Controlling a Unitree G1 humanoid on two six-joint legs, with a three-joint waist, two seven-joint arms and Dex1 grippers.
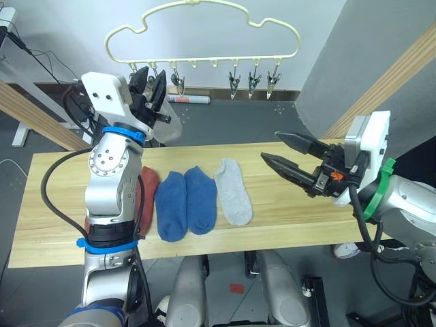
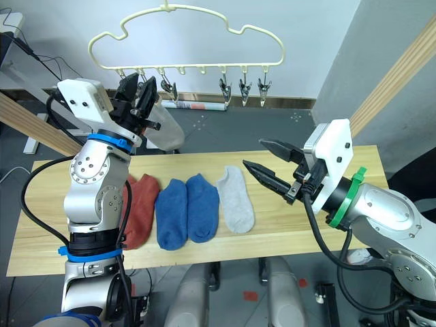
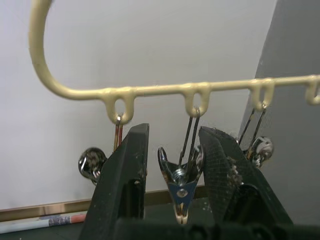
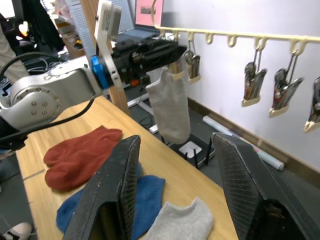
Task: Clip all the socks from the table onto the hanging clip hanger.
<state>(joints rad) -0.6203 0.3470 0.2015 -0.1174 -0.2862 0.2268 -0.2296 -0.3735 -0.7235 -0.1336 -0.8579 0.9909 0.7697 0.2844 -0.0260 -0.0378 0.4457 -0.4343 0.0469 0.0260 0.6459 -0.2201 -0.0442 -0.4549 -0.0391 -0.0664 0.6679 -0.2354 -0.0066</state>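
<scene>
Clip between left end effector fingers

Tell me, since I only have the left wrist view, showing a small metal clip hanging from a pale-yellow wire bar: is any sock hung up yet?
Observer: Yes. In the right wrist view, a light grey fabric ankle sock hangs from a clip on the clip hanger, right at the left gripper.
Operator: What is left on the table?
Observer: Rust-red socks, partly behind the left arm so I can't count them, then two blue socks and one more light grey sock, in a row on the light wooden table.
Operator: And the right gripper?
Observer: The right gripper is open and empty, above the table to the right of the row.
</scene>
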